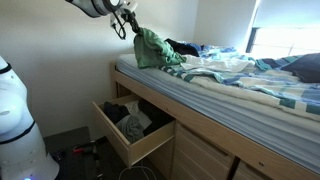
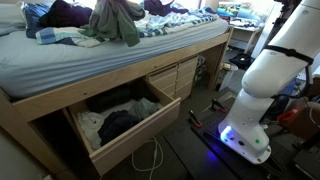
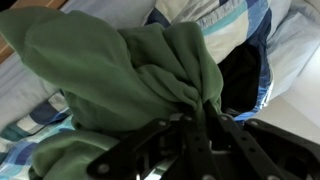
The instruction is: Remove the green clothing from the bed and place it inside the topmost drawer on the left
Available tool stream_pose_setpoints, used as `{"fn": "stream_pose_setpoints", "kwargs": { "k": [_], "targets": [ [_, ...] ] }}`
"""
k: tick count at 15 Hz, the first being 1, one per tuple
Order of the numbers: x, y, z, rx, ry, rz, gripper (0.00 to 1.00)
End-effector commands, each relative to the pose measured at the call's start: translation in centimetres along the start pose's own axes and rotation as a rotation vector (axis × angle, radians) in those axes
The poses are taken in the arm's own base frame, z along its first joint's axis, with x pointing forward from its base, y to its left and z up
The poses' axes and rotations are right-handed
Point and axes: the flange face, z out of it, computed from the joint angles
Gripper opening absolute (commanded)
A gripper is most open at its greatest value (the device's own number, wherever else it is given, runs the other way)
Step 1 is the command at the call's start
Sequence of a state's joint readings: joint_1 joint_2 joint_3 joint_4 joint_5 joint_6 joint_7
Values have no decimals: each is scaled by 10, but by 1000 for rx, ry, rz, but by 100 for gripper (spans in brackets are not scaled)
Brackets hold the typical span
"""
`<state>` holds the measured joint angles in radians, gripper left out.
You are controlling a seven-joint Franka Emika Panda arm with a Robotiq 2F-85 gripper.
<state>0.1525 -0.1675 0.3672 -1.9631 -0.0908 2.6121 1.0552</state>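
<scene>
The green clothing (image 1: 152, 47) hangs bunched from my gripper (image 1: 124, 25) above the near end of the bed (image 1: 215, 85). It also shows in an exterior view (image 2: 115, 22), hanging above the bed. In the wrist view the green fabric (image 3: 110, 70) fills part of the frame and my gripper (image 3: 195, 118) is shut on a pinched fold of it. The topmost drawer (image 1: 130, 125) below the bed stands pulled open with clothes inside; it also shows open in an exterior view (image 2: 120, 118).
The bed carries a striped blue and white quilt (image 1: 240, 80) and other dark clothes (image 1: 185, 46). More closed drawers (image 2: 175, 78) sit beside the open one. The robot's white base (image 2: 262, 85) stands on a black platform by the bed.
</scene>
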Motion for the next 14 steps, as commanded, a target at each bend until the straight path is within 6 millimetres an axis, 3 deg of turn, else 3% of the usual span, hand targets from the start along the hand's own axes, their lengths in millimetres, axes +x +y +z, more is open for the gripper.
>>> {"fn": "stream_pose_setpoints", "kwargs": {
  "k": [1, 5, 9, 12, 13, 14],
  "targets": [
    [-29, -7, -32, -17, -40, -61, 3],
    [-61, -11, -64, -55, -82, -100, 3],
    [-93, 0, -94, -88, -162, -190, 3],
    [-104, 6, -118, -101, -160, -254, 3],
    [-100, -4, -96, -108, -168, -224, 14],
    [-102, -1, -103, -110, -162, -234, 14]
  ]
}}
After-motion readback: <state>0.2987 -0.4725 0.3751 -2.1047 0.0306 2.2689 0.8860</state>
